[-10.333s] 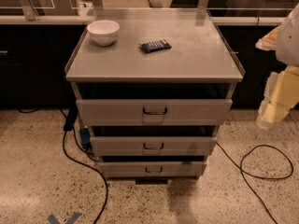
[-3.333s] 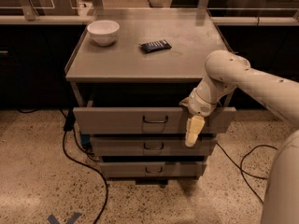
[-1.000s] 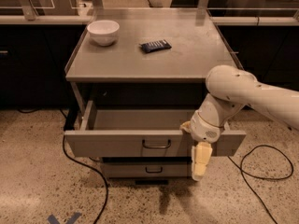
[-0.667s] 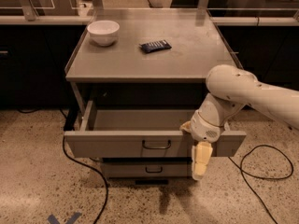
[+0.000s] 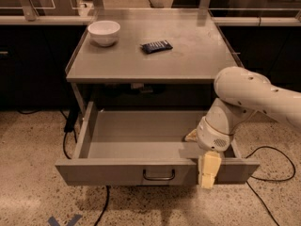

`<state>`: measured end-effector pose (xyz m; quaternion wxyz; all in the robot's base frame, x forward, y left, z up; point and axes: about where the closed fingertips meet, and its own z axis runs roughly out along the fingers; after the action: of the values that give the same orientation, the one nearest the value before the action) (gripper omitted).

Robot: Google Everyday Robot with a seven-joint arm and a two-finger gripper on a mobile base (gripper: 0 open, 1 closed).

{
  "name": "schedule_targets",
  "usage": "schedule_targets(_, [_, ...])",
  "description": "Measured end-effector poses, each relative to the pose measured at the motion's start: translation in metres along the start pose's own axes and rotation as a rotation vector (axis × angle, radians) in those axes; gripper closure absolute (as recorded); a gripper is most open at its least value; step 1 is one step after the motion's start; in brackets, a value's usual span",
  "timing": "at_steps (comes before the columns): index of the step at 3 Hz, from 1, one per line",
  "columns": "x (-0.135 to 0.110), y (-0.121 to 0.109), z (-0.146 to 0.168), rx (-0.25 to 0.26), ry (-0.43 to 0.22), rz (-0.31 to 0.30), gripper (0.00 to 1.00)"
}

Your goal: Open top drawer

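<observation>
The top drawer (image 5: 141, 171) of the grey cabinet is pulled far out. Its plain grey inside (image 5: 141, 140) is bare, and its small dark loop handle (image 5: 159, 175) sits at the centre of the front. My gripper (image 5: 208, 169) is at the drawer's front panel, right of the handle, hanging down over the top edge. The white arm (image 5: 249, 95) reaches in from the right. The two lower drawers are hidden under the open one.
On the cabinet top (image 5: 188, 60) stand a white bowl (image 5: 104, 32) at the back left and a dark flat packet (image 5: 156, 46) near the middle. Black cables (image 5: 70, 126) run over the speckled floor on the left and on the right (image 5: 273, 173). Dark counters stand behind.
The drawer has slid further out towards the camera, showing more of its inside. My gripper has moved down and forward with the front panel.
</observation>
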<state>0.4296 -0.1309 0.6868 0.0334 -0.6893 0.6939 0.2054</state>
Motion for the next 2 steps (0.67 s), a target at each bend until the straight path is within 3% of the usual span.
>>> schedule_targets(1, [0.0, 0.013, 0.004, 0.01, 0.017, -0.005, 0.0])
schedule_targets(2, [0.004, 0.052, 0.004, 0.032, 0.018, -0.006, 0.0])
